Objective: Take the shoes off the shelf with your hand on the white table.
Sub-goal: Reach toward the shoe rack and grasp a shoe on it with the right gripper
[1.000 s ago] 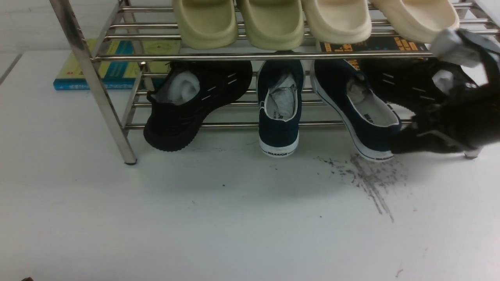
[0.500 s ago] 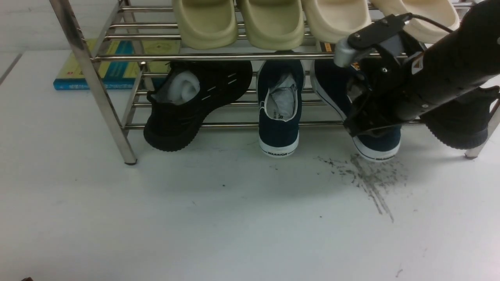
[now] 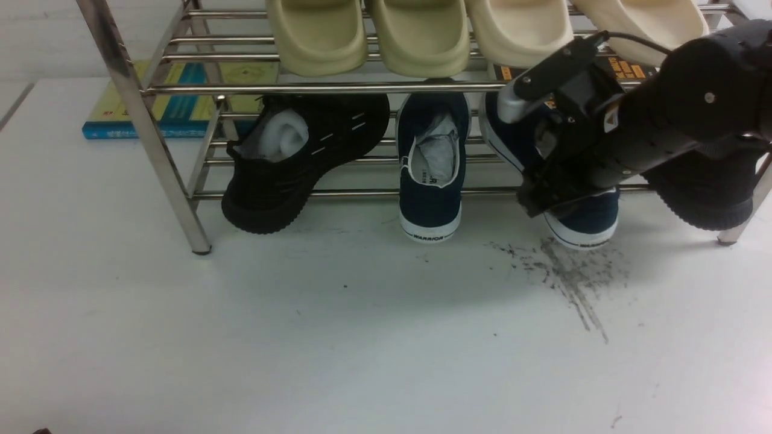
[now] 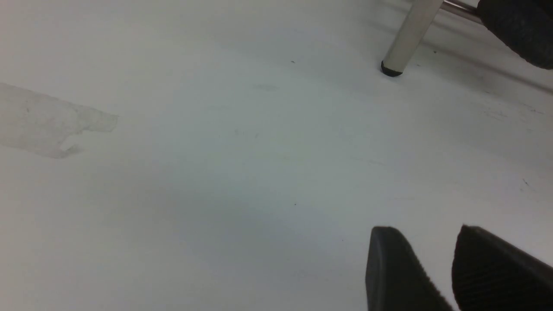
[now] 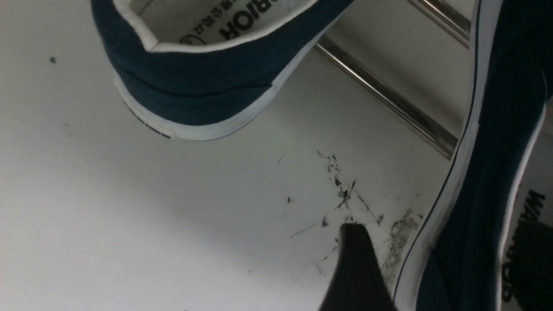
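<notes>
At the lower tier of the shelf [image 3: 338, 88], the right pincer [image 5: 440, 246] has been swung in and opened wide astride the wall of the right navy shoe [image 3: 588, 220]; a grasp is prepared, both shoes [image 3: 429, 205] being left there.

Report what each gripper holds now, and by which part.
Nothing is held. The right gripper stands open astride the side wall of one navy shoe, not clamped. The left gripper is empty above the table.
</notes>
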Tool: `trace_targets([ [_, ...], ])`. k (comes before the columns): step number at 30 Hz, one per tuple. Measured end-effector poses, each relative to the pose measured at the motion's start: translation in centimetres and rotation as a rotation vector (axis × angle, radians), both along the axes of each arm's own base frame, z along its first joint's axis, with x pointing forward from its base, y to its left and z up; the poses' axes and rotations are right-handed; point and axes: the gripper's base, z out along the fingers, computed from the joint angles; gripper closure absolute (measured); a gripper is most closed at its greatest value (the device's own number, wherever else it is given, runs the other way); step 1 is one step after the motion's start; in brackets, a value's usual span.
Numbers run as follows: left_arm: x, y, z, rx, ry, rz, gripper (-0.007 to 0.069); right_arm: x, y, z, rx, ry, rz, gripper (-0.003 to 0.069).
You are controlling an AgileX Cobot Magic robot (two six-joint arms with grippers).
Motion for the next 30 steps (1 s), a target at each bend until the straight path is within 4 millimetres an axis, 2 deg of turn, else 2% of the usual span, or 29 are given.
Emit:
trace_targets([
  [15, 0.0, 0.0, 0.0, 0.0, 0.0, 0.0, 0.0383, 1.8, 0.0, -3.0, -0.103, -0.018, -0.001, 0.019],
  [19, 0.0, 0.0, 0.0, 0.0, -0.001, 0.0, 0.0383, 2.0, -0.1, -3.3, -0.114, -0.019, -0.018, 0.0214],
  [23, 0.0, 0.0, 0.0, 0.0, -0.001, 0.0, 0.0383, 2.1, -0.3, -3.2, -0.12, -0.028, -0.044, 0.0358],
  [25, 0.0, 0.0, 0.0, 0.0, -0.001, 0.0, 0.0383, 2.0, -0.2, -3.2, -0.113, -0.021, -0.056, 0.0502],
  [27, 0.0, 0.0, 0.0, 0.0, -0.001, 0.0, 0.0383, 1.9, -0.2, -3.0, -0.108, -0.018, -0.064, 0.0613],
  [30, 0.0, 0.0, 0.0, 0.0, -0.001, 0.0, 0.0383, 1.5, -0.4, -2.7, -0.111, -0.004, -0.075, 0.0638],
])
